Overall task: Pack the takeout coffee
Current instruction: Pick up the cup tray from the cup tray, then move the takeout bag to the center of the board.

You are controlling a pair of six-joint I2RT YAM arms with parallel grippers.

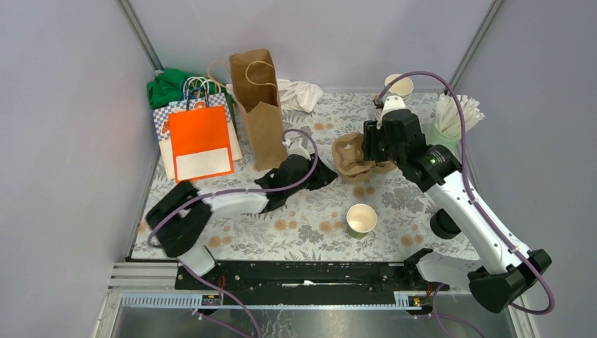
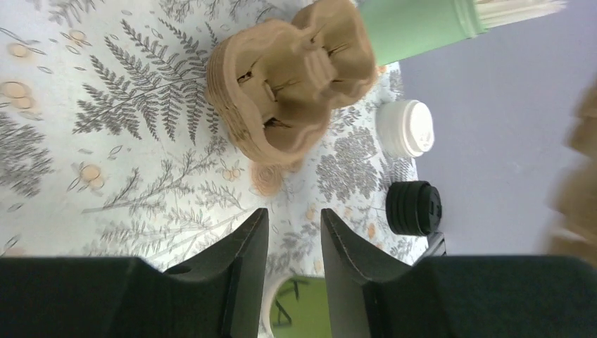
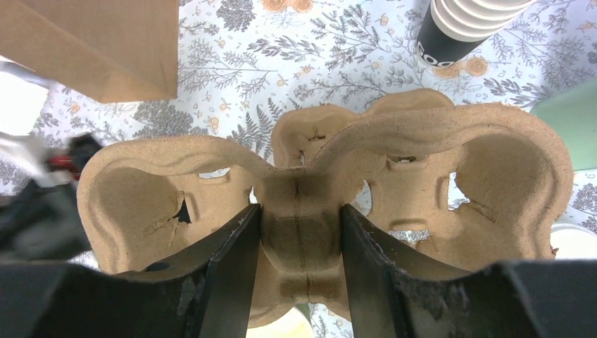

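Right end effector (image 3: 299,211) straddles the centre ridge of the cup carrier (image 3: 422,141), one finger on either side. Beyond it is the stack of cups (image 3: 457,28), to its right the cup of sticks (image 1: 454,116), to its left the paper bag (image 1: 258,105). The carrier lies ahead of the left end effector (image 2: 293,215), with the lid stack (image 2: 414,208) on the table (image 2: 141,176) to that effector's right and the open cup (image 1: 361,220) nearer the arm bases
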